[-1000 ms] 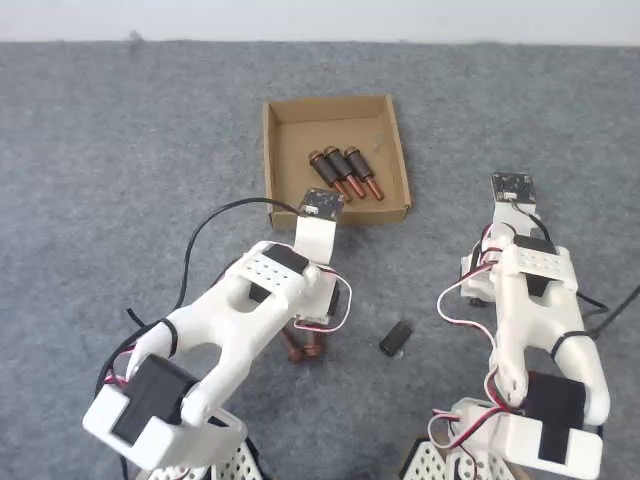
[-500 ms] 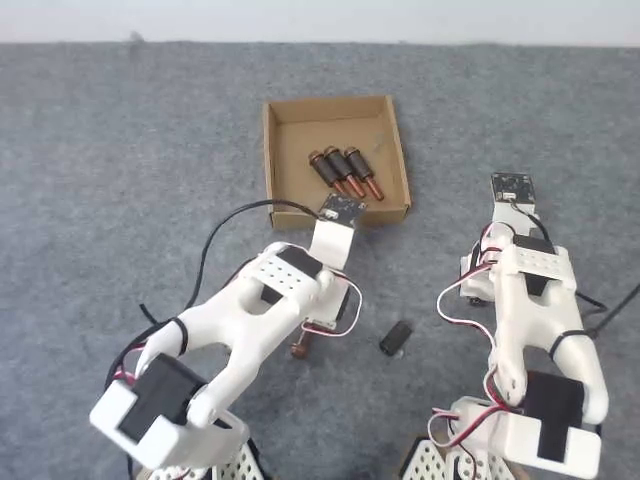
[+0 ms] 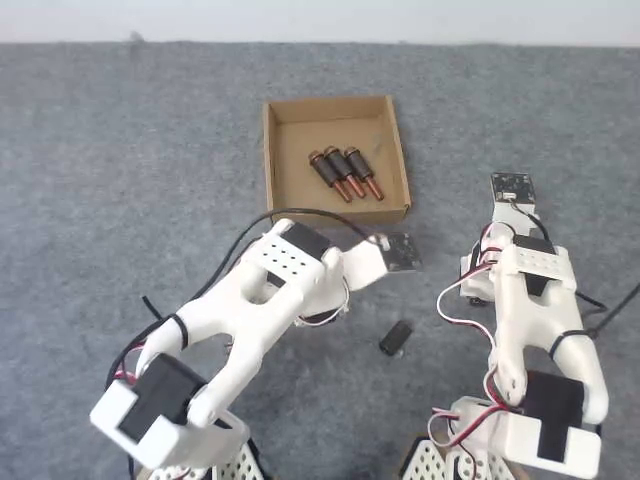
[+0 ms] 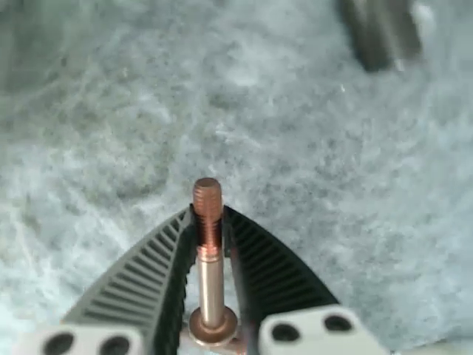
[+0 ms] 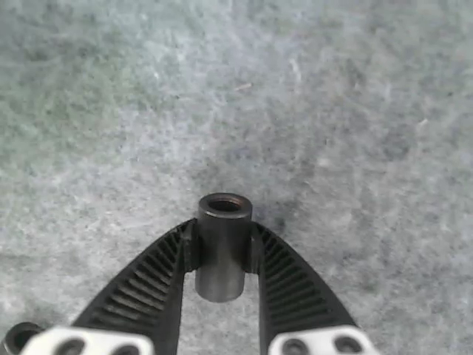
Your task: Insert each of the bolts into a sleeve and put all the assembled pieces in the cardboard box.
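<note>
The left gripper (image 4: 208, 214) pinches a bolt (image 4: 209, 244) by its shank, the copper thread poking past the fingertips, in front of the cardboard box (image 3: 268, 150). The right gripper (image 5: 224, 231) clamps a dark sleeve (image 5: 223, 248), off to the box's near corner. Three assembled pieces (image 3: 346, 173) lie inside the box. A loose sleeve (image 3: 396, 338) lies on the grey mat (image 3: 120, 150) in front of it.

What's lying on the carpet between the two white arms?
A loose black sleeve, lying alone on the grey carpet between the left arm and the right arm; the high view shows it.
</note>
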Tool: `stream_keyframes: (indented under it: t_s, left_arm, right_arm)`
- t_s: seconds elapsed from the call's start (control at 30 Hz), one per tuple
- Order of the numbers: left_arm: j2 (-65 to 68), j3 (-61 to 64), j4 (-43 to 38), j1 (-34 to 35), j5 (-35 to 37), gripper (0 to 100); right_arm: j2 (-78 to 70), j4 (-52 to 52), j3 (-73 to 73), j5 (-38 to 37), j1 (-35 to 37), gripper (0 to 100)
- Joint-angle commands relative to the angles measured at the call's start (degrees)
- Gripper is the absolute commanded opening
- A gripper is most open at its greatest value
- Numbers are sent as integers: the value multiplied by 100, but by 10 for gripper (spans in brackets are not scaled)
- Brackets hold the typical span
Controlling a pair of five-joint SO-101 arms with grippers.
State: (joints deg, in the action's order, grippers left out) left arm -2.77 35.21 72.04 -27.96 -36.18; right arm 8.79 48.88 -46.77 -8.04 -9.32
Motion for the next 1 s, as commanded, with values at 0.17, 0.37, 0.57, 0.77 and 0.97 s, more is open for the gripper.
stream_keyframes:
  t_s: [0.17,0.37,0.57,0.77,0.97]
  left_arm:
    - [-53,-303,-589,88,862,179]
    - [-229,-365,-193,53,888,115]
    - [-1389,-48,229,-176,1741,26]
    - [-2549,760,510,-185,2453,12]
    - [-2418,1640,149,79,3174,12]
  right_arm:
    - [207,-92,44,-202,66,7]
    - [207,-101,44,-211,75,7]
    - [198,-154,44,-211,84,7]
    - [198,-154,44,-211,84,7]
    - [198,-145,44,-211,84,7]
